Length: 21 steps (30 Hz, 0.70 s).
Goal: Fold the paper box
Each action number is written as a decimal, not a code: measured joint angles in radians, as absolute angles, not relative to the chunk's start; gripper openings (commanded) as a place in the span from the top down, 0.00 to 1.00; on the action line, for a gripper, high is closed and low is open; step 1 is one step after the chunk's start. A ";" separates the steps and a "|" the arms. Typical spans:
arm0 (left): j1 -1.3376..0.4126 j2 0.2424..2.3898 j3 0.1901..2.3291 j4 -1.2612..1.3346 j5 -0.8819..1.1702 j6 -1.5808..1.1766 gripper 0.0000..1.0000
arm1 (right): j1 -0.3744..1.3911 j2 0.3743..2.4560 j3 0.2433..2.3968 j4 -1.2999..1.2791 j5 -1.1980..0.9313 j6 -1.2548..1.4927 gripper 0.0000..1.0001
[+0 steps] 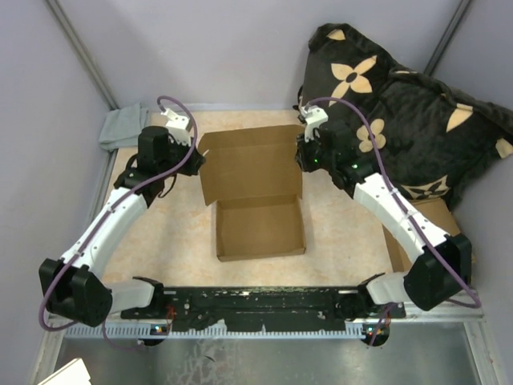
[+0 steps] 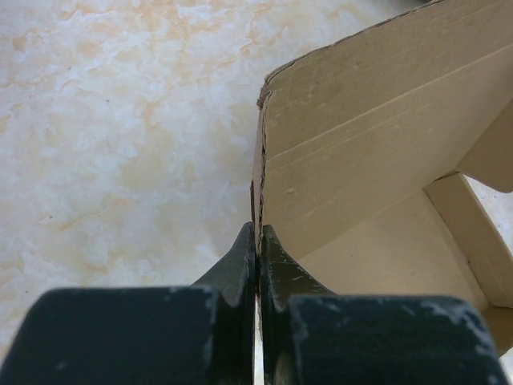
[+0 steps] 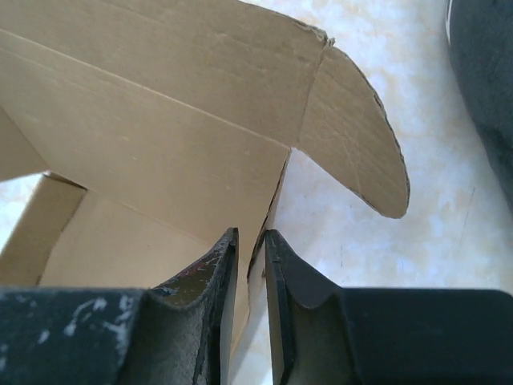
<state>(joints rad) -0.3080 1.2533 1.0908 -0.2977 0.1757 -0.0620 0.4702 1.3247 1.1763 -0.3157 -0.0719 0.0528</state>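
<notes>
The paper box (image 1: 260, 228) is plain, unprinted brown corrugated cardboard. It sits at the centre of the top view on the cream marbled table (image 1: 337, 233) as a shallow rectangular tray, with a creased lid raised behind it and rounded side flaps. The left gripper (image 2: 256, 241) pinches the lid's left edge. The right gripper (image 3: 250, 241) straddles the lid's right edge, its fingers narrowly parted.
</notes>
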 measured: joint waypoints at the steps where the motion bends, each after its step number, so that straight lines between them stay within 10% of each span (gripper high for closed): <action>1: -0.308 1.248 1.089 -0.298 0.179 -0.061 1.00 | 0.470 1.335 1.188 -0.343 -0.067 0.053 0.78; 21: -0.308 1.111 0.976 -0.195 0.242 -0.091 1.00 | 0.464 1.473 1.345 -0.595 -0.053 0.104 0.98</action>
<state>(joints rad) -0.3077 1.1107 0.9760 -0.1951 0.2417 -0.0914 0.4644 1.4727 1.3449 -0.5953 -0.0532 0.1040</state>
